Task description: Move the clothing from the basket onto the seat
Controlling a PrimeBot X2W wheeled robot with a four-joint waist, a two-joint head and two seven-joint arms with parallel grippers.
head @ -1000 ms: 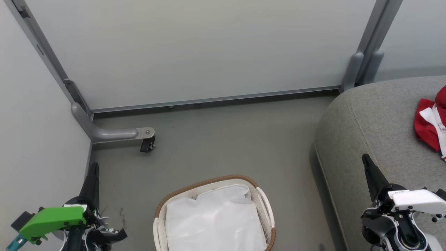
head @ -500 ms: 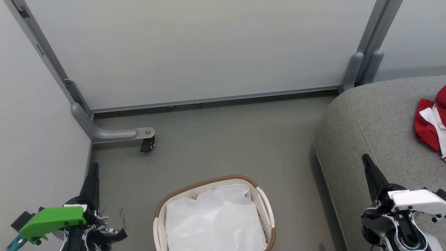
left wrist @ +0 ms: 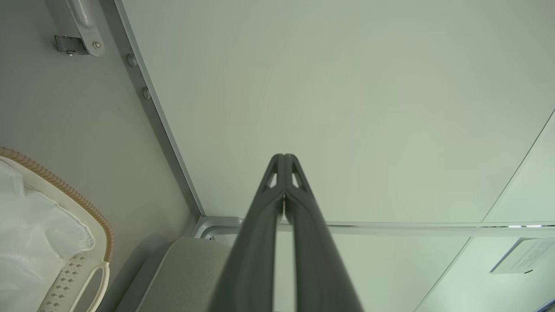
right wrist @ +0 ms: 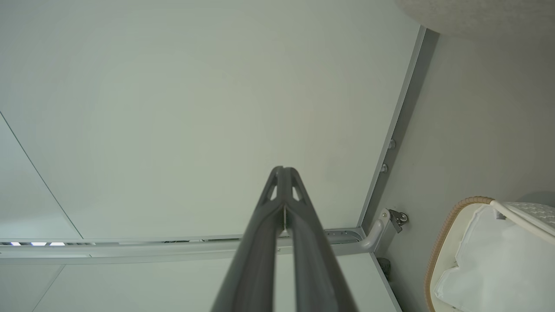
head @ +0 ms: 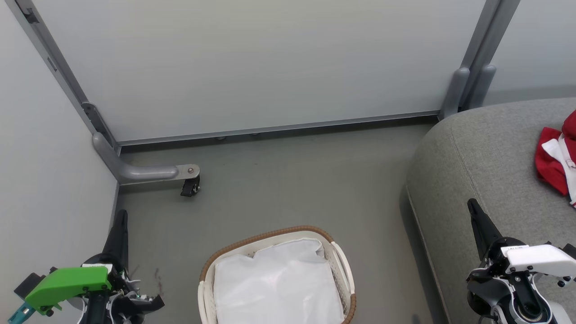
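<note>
The basket [head: 270,234] stands on the grey floor [head: 288,180], between the two arms and close to the robot. Inside it lies the white cloth liner [head: 279,283], flat and a little wrinkled. The seat [head: 486,166] is to the right of the basket, near it but not touching it. The clothing [head: 554,167] lies on top of the seat, far to the right: a red heap with a white stripe, partly cut off by the edge of the head view. It is well apart from the basket.

The left end effector [head: 120,215] hangs low on the left, just beside the pale side panel [head: 40,189]. Its two dark fingers are pressed together and it has hold of nothing. The right end effector [head: 471,204] is over the front part of the seat, well apart from the clothing. Its fingers are also pressed fully together, with nothing between them.

Behind the basket, a grey metal foot [head: 148,172] with a small black wheel [head: 190,188] stands at the corner of the panels.
</note>
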